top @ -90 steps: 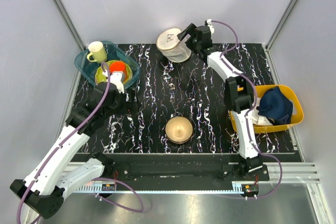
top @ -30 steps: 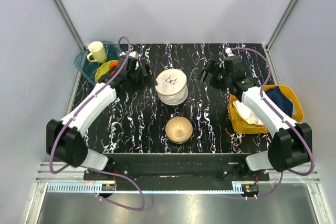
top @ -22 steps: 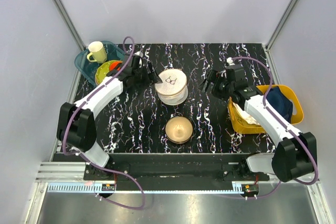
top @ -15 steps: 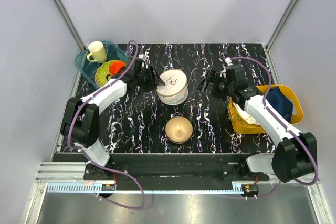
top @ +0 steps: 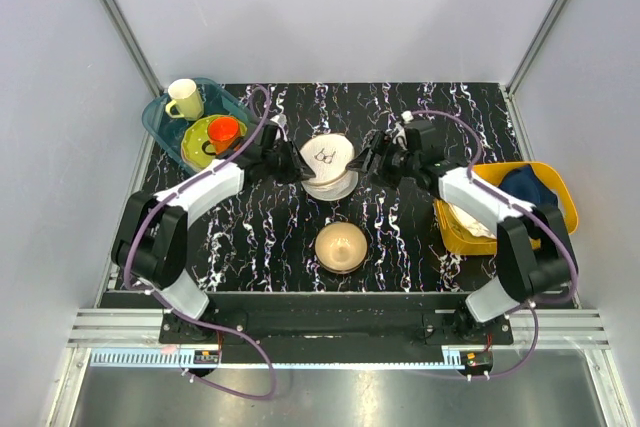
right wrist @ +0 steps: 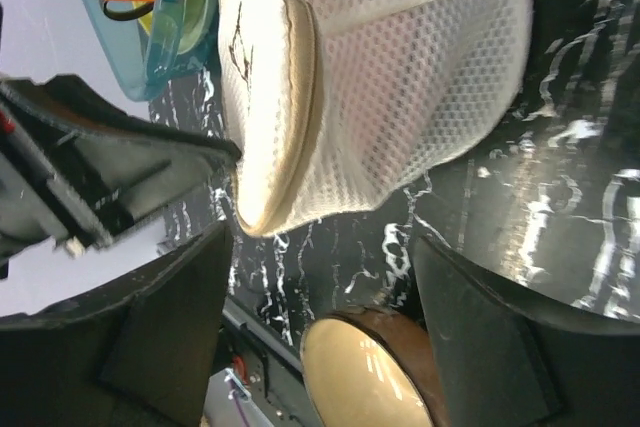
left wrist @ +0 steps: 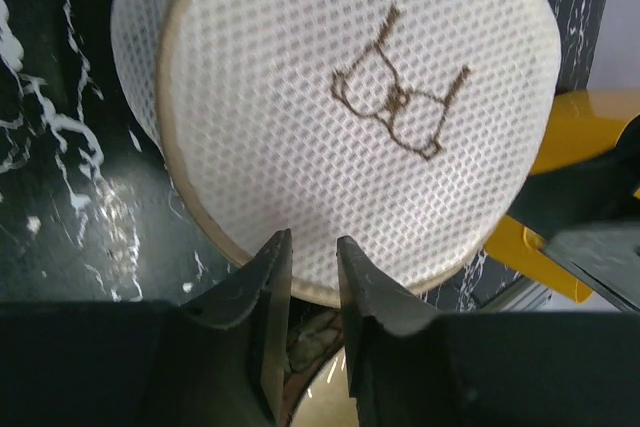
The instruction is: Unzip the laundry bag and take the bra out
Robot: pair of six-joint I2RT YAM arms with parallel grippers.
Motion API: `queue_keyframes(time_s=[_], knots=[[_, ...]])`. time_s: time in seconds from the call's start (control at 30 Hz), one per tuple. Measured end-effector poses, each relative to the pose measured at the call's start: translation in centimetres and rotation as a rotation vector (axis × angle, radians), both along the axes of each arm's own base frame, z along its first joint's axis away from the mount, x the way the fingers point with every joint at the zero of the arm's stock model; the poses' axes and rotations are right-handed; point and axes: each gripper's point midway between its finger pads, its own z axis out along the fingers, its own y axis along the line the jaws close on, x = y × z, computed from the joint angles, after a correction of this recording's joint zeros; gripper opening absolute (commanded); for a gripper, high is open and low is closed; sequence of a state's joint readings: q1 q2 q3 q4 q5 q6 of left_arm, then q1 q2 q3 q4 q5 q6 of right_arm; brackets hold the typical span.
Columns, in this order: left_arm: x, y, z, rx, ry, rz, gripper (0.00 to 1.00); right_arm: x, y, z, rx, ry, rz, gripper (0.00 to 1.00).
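Observation:
The cream mesh laundry bag [top: 328,162] stands tipped at mid-table, its round lid with the bra drawing [left wrist: 350,107] turned toward my left arm. My left gripper [top: 297,163] is at the lid's left edge. In the left wrist view its jaws [left wrist: 313,262] are narrowed onto the lid's beige rim. My right gripper [top: 368,162] is just right of the bag, open. In the right wrist view the mesh side [right wrist: 400,77] lies just beyond its wide-apart fingers [right wrist: 320,242]. The zip looks closed. The bra is hidden.
A bronze bowl [top: 341,246] sits just in front of the bag, also in front of my right fingers [right wrist: 360,377]. A teal basin [top: 160,117] with a yellow mug, green bowl and orange cup stands at back left. A yellow basket [top: 568,212] with dark blue cloth [top: 527,200] is at right.
Both grippers have closed in on the bag from either side. The left jaws went from wide to narrow on the lid rim, and the bag has tipped toward the left arm.

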State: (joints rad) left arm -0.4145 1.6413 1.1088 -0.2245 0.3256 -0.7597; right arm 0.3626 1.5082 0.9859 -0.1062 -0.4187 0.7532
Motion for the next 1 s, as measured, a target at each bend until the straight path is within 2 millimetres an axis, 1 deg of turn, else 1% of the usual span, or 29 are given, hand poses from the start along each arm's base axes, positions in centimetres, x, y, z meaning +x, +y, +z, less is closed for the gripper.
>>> queue_keyframes(time_s=[0.03,0.07,0.1,0.13,0.17,0.23,0.27,0.3,0.33,0.37,0.4,0.47,0.5,0.57,0.63,0.67,0.77,0.83,0.93,1.0], knots=[[-0.4,-0.1,0.1,0.002,-0.001,-0.004,0.32,0.1,0.9,-0.5,0.012,0.011,0.014,0.55],[-0.9,-0.1,0.2,0.005,-0.001,-0.009,0.38,0.2,1.6,-0.9,0.021,0.02,0.028,0.44],[-1.3,-0.1,0.6,0.009,-0.006,-0.012,0.43,0.4,2.5,-1.2,0.035,0.029,0.04,0.28],[-1.7,0.0,1.0,0.016,-0.017,-0.009,0.47,0.5,3.2,-1.6,0.045,0.034,0.053,0.0],[-1.8,0.3,1.6,0.025,-0.032,-0.004,0.53,0.6,3.7,-1.8,0.048,0.035,0.063,0.0],[-2.0,1.5,3.3,0.053,-0.08,0.026,0.61,0.7,4.4,-2.0,0.062,0.041,0.078,0.0],[-2.1,2.2,4.3,0.064,-0.105,0.044,0.66,0.8,4.6,-2.0,0.061,0.036,0.092,0.0],[-2.2,2.8,5.2,0.071,-0.127,0.058,0.94,0.9,4.9,-1.6,0.063,0.026,0.118,0.0],[-2.3,3.6,6.3,0.075,-0.153,0.075,0.99,1.1,5.3,-1.0,0.061,0.002,0.154,0.0],[-2.4,4.3,7.1,0.08,-0.181,0.087,0.99,1.3,5.6,-0.2,0.057,-0.027,0.192,0.0],[-2.5,5.3,8.5,0.072,-0.216,0.116,0.99,1.6,5.9,0.7,0.052,-0.062,0.228,0.0],[-2.2,6.7,9.2,0.074,-0.24,0.148,0.99,1.8,6.3,2.3,0.04,-0.142,0.297,0.0],[-2.1,7.5,9.2,0.076,-0.245,0.166,0.99,1.7,6.3,2.8,0.036,-0.169,0.323,0.0],[-1.8,8.7,8.2,0.075,-0.225,0.187,0.99,0.9,6.2,2.9,0.022,-0.204,0.384,0.0],[-1.7,9.2,6.2,0.072,-0.181,0.193,0.99,-0.5,6.0,2.6,0.019,-0.212,0.445,0.0],[-1.8,9.1,4.9,0.066,-0.15,0.189,0.99,-1.2,5.9,2.3,0.018,-0.21,0.472,0.0],[-2.8,7.7,0.7,0.016,-0.036,0.14,0.99,-3.7,5.3,1.6,0.025,-0.195,0.543,0.0],[-3.5,6.8,-1.2,-0.013,0.021,0.112,0.99,-5.1,5.0,1.4,0.033,-0.194,0.577,0.0],[-3.5,5.3,-2.2,-0.07,0.053,0.073,0.97,-6.2,4.8,1.5,0.044,-0.203,0.609,0.0],[-2.9,4.3,-2.2,-0.113,0.041,0.049,0.91,-6.4,4.8,1.6,0.048,-0.209,0.62,0.0]])
